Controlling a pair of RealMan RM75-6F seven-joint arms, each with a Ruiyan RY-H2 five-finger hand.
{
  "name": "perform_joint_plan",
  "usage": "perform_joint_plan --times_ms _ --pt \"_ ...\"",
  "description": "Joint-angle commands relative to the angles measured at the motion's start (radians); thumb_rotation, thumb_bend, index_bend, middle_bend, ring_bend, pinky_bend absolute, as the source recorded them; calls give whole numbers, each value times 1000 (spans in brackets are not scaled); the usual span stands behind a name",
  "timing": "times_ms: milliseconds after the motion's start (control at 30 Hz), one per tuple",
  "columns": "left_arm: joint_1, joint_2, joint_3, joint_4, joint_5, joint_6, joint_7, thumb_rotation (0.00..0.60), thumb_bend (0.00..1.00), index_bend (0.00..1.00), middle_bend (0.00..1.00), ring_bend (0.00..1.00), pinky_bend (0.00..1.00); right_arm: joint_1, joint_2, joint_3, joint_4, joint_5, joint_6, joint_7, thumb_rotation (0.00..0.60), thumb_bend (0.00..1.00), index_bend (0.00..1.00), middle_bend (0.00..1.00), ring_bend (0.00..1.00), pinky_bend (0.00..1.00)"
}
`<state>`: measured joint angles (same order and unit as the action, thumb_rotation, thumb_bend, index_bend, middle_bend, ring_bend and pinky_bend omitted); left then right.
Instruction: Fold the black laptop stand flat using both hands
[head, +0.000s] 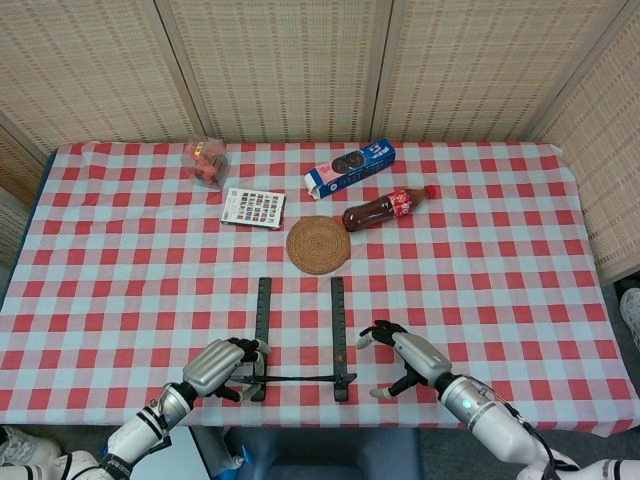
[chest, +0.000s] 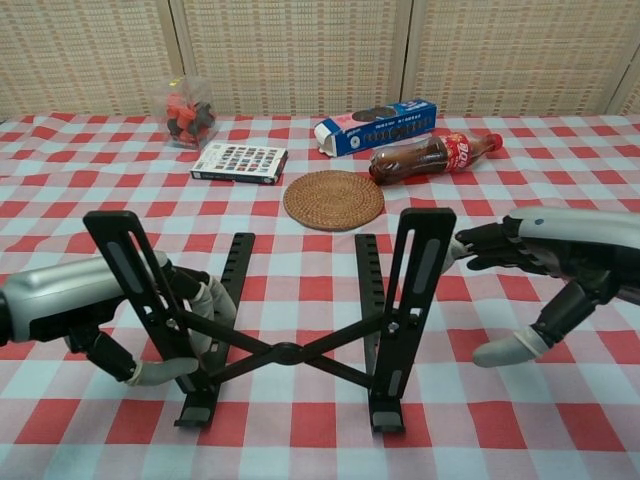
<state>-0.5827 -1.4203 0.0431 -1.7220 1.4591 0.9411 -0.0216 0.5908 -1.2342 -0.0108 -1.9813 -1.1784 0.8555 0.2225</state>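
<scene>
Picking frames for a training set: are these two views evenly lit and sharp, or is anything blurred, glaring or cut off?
Head view: even, soft light, faint shadows, sharp throughout; both arms are cropped by the bottom edge. Chest view: black laptop stand crisp, no glare, mild wide-angle stretch; left hand and right hand run off the frame sides.
</scene>
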Motion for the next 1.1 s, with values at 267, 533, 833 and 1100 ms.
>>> perform_joint_plan --times_ms 267,533,833,1100 --pt "4 12 6 0 -7 1 32 422 358 464 260 282 294 31 -27 55 -16 94 -16 -66 600 107 281 170 0 0" --pt "12 12 12 3 -11 10 64 419 358 511 260 283 292 28 -18 67 -19 94 -29 -54 600 106 281 170 0 0" --pt "19 7 10 3 -20 17 93 423 358 561 260 286 292 25 -18 57 -22 94 -46 -73 600 106 304 170 0 0" --pt "19 9 8 0 -23 14 94 422 358 562 260 286 292 37 -53 56 -6 126 -55 -109 600 137 364 183 4 0"
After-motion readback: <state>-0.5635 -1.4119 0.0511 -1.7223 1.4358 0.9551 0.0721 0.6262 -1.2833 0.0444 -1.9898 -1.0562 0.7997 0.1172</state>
